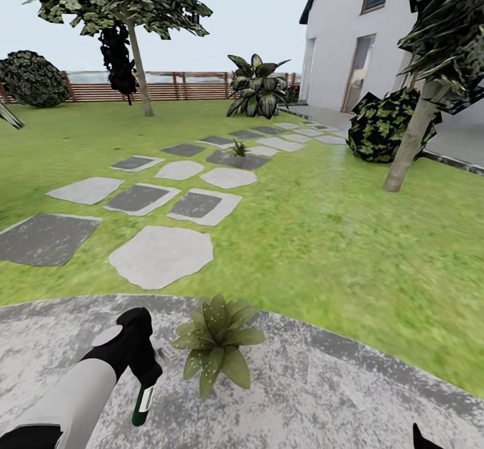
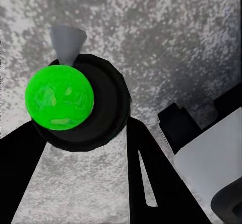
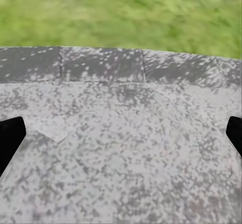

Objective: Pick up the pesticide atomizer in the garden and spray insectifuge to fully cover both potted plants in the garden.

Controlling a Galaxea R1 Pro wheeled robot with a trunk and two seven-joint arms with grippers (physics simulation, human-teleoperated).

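Head view: the left gripper (image 1: 144, 375) hangs over the round grey paved patio (image 1: 323, 395), its fingers clamped on the pesticide atomizer (image 1: 143, 403), whose dark body with a green mark points down below the fingers, clear of the paving as far as can be judged. In the left wrist view the atomizer (image 2: 75, 100) is seen end-on: a bright green round face on a dark round body, a pale grey nozzle cone projecting from its far side, and the two black fingers (image 2: 151, 183) run up to the body on either side of it. The near potted plant (image 1: 216, 343), a rosette of pointed speckled green leaves, stands on the patio just beside the held atomizer, on its right; its pot is hidden under the leaves. The second potted plant (image 1: 237, 147) stands well apart, up the lawn on a dark stepping slab (image 1: 236, 160). The right gripper (image 3: 121, 138) hovers over the patio close to the grass edge; its two dark fingertips (image 3: 10, 138) sit at opposite borders of the right wrist view, spread wide with nothing between them. Background: brown slatted fence (image 1: 168, 86), a white house (image 1: 349, 39), a tree (image 1: 138, 66) on the lawn (image 1: 323, 227).
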